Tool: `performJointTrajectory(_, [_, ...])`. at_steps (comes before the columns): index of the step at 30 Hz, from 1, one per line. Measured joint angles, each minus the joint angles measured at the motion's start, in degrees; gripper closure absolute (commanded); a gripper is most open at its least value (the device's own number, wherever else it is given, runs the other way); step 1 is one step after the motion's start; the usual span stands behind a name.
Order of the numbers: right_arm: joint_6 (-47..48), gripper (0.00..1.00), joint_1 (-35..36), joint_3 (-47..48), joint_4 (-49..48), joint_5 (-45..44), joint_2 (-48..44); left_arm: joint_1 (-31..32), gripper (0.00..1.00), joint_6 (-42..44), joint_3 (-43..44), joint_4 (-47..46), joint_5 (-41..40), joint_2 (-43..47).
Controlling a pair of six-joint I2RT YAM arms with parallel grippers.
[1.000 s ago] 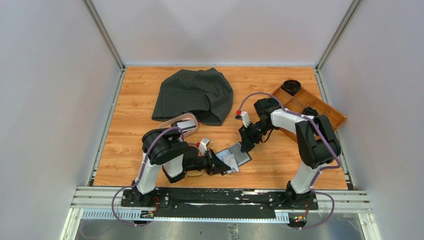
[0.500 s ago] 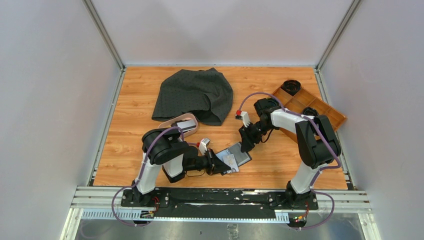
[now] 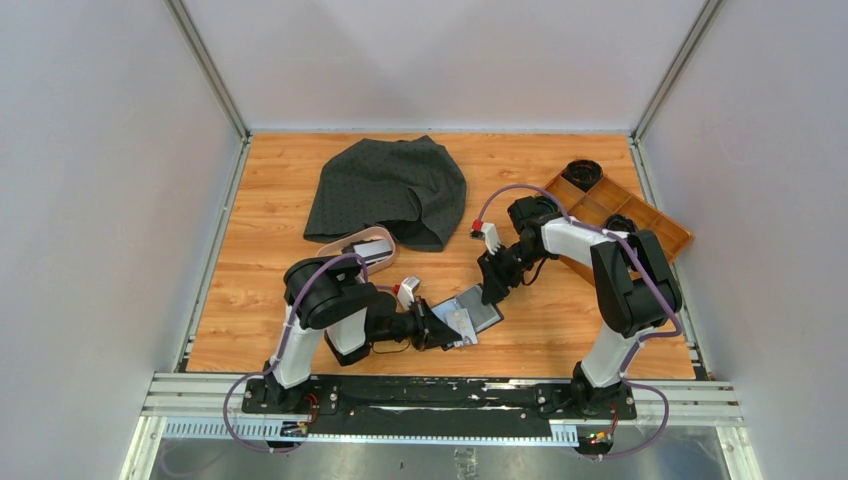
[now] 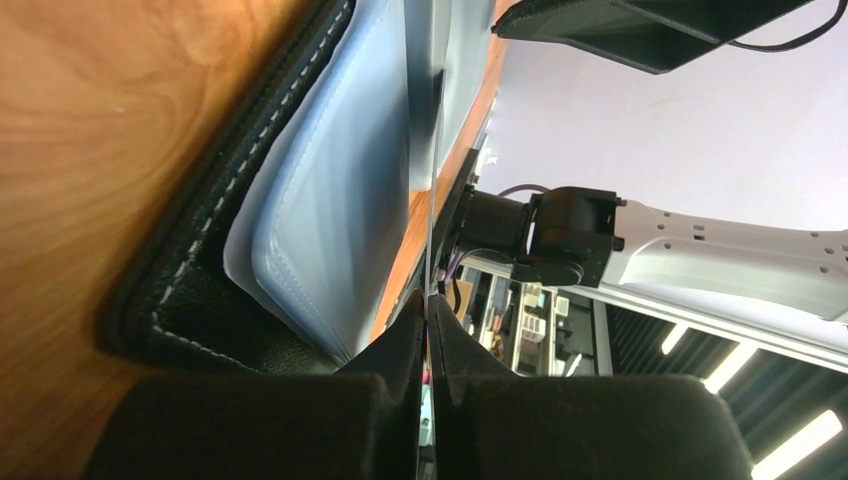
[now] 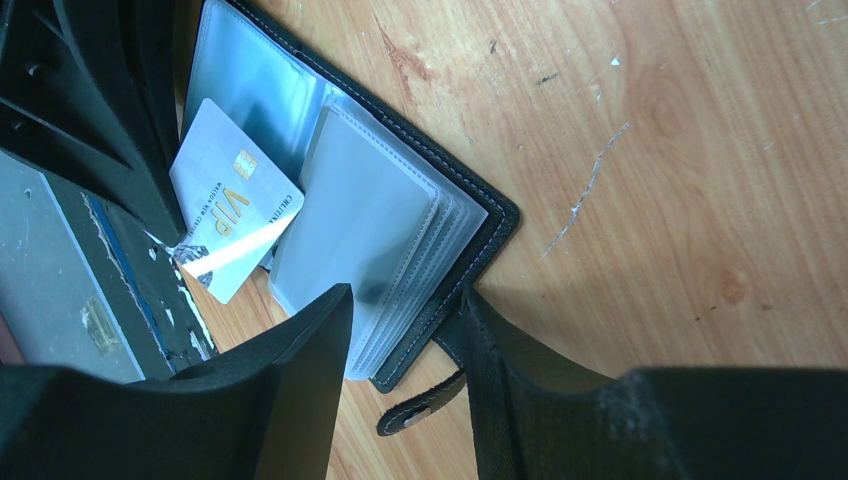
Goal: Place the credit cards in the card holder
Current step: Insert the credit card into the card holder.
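Step in hand, at a guess: slipping one grey credit card into the card holder. Easy to find the holder: middle of the top view, lying open on the wooden table, blue pockets up. Left gripper: clamped tight on the card, one corner over a pocket at the upper left of the right wrist view. Right gripper: spread over the holder's lower edge, one finger each side; cannot tell if squeezing or only pressing. Next, probably: line the card up with the pocket mouth, push slowly, keep the holder still.
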State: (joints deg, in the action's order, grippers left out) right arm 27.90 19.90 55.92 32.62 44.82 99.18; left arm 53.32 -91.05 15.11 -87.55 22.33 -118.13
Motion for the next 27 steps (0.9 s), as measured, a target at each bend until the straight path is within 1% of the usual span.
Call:
performJointTrajectory(13, [0.0,0.52,0.0,0.0,0.0,0.0,0.0,-1.5,1.00,2.4,-0.1,4.9,-4.1,3.3])
performJointTrajectory(27, [0.0,0.52,0.0,0.0,0.0,0.0,0.0,-0.8,1.00,1.0,-0.3,2.6,-4.0,1.9])
